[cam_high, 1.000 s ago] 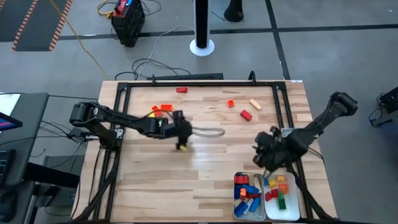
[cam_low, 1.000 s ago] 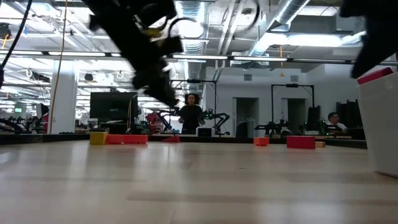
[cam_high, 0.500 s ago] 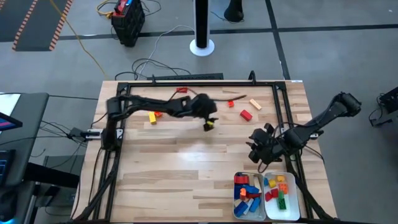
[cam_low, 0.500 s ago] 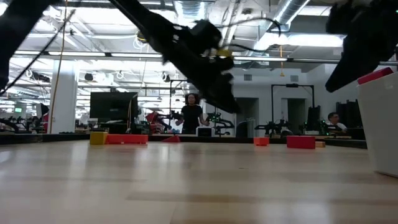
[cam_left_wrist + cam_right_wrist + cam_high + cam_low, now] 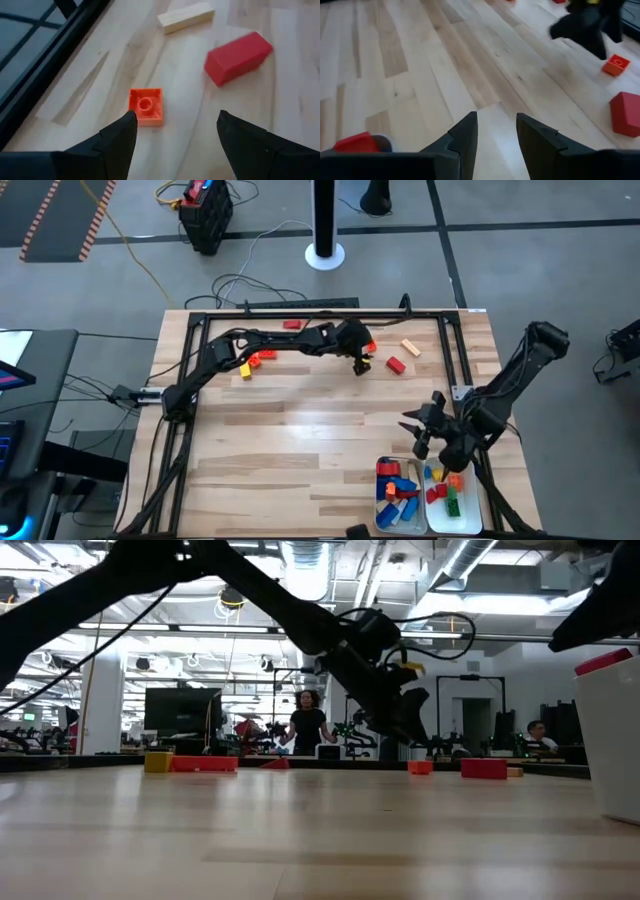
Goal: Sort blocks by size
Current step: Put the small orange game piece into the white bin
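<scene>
The left gripper (image 5: pixel 172 137), fingers spread and empty, hovers near a small square orange plastic brick (image 5: pixel 146 105); a longer red plastic brick (image 5: pixel 238 57) and a tan plastic bar (image 5: pixel 185 17) lie beyond. The right gripper (image 5: pixel 428 432), parted and empty, hangs by the white rectangular trays (image 5: pixel 484 511) of sorted bricks.

Table centre (image 5: pixel 300 440) clear; trays (image 5: pixel 430 498) block near-right corner, blocks (image 5: pixel 396 365) far side.

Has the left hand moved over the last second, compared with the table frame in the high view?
Yes. The left hand has swung from mid-table toward the far edge and rightward, now open above the small orange block, near the red block.
</scene>
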Robot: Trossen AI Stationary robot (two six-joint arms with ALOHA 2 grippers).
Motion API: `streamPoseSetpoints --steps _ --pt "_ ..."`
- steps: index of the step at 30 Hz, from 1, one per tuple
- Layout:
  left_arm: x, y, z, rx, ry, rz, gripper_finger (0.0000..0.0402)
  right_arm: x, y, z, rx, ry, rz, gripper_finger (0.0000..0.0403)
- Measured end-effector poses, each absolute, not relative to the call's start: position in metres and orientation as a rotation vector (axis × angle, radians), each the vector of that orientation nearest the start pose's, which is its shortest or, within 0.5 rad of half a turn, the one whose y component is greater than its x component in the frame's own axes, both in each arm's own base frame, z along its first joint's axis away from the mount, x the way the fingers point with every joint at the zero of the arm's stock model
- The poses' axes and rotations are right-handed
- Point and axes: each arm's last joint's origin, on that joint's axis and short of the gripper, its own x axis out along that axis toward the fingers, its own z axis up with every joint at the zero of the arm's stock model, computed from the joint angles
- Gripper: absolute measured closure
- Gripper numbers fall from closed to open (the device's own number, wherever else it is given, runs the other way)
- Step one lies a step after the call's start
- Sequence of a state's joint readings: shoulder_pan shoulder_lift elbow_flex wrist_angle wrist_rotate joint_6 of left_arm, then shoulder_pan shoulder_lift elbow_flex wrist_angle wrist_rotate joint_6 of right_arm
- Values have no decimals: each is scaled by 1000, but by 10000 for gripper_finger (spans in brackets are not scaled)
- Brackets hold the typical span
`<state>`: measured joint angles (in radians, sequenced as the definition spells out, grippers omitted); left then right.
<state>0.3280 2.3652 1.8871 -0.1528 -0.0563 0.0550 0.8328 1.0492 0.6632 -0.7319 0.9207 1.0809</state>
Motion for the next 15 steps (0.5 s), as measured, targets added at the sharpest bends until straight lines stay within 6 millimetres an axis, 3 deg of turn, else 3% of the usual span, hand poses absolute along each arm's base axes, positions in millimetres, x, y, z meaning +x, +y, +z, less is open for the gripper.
streamPoseSetpoints --steps 10,15 --pt "503 182 173 -47 639 341 109 142 126 212 170 547 -401 241" --pt "510 181 157 -59 614 342 86 146 130 211 189 530 -389 241"
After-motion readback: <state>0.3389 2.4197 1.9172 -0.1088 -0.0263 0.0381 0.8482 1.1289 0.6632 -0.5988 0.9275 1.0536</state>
